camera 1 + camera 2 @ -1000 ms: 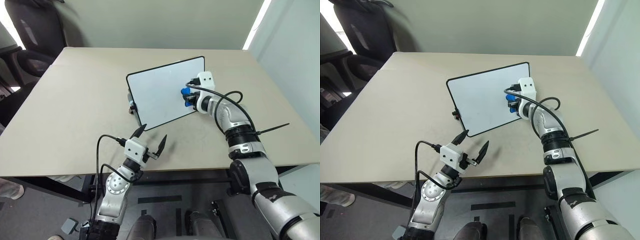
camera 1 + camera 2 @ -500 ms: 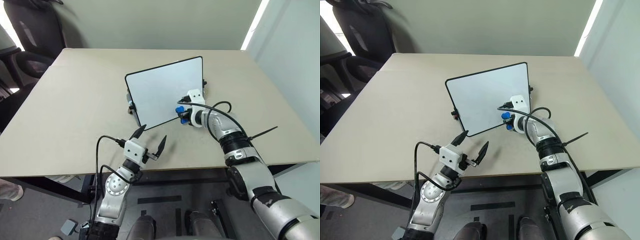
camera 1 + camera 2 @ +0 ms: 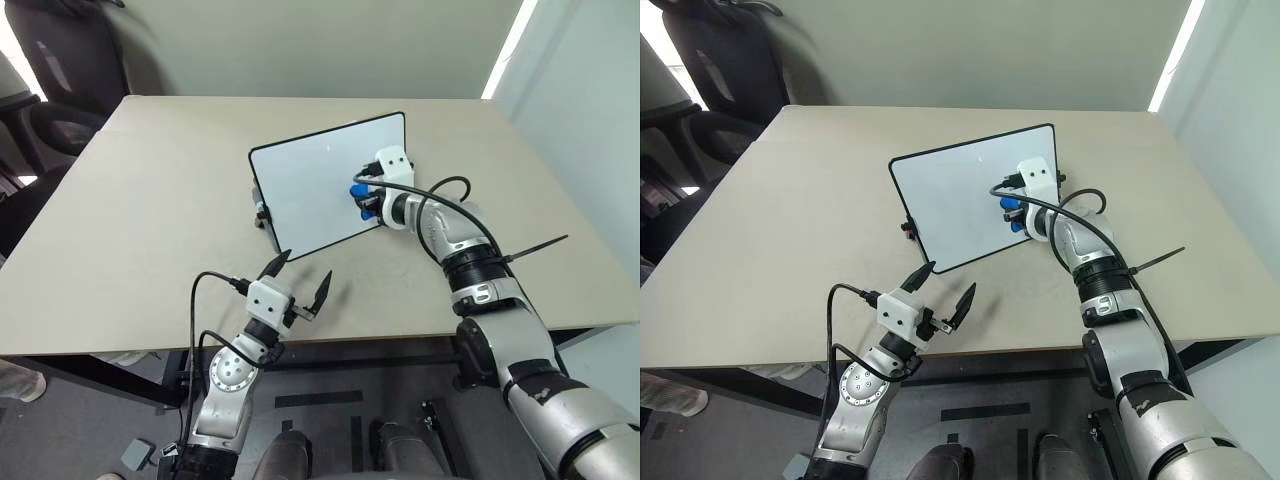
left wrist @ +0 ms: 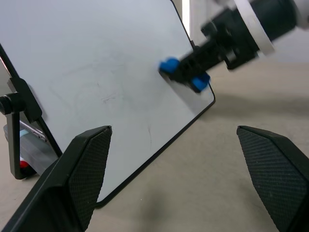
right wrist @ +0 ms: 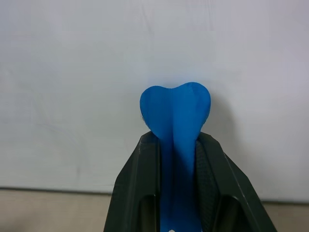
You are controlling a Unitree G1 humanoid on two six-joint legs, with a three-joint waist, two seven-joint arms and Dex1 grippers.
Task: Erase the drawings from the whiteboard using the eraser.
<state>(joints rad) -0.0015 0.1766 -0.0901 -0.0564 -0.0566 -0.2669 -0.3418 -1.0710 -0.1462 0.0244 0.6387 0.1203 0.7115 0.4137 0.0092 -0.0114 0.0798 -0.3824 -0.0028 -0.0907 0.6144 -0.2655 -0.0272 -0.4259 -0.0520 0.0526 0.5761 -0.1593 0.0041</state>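
We are mid-wipe: our right claw (image 3: pixel 366 199) clamps the bright blue bone-shaped eraser (image 5: pixel 175 113) against the black-framed whiteboard (image 3: pixel 310 185), near its right edge; our left claw (image 3: pixel 300 272) hangs open. Next, sweep across any remaining marks.

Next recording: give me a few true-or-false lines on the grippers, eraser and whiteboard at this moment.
1. The right gripper is shut on the blue eraser. True.
2. The eraser is lying on the table. False: it is held against the whiteboard.
3. The left gripper is open and holds nothing. True.
4. The whiteboard lies flat on the table. False: it stands tilted on a stand.
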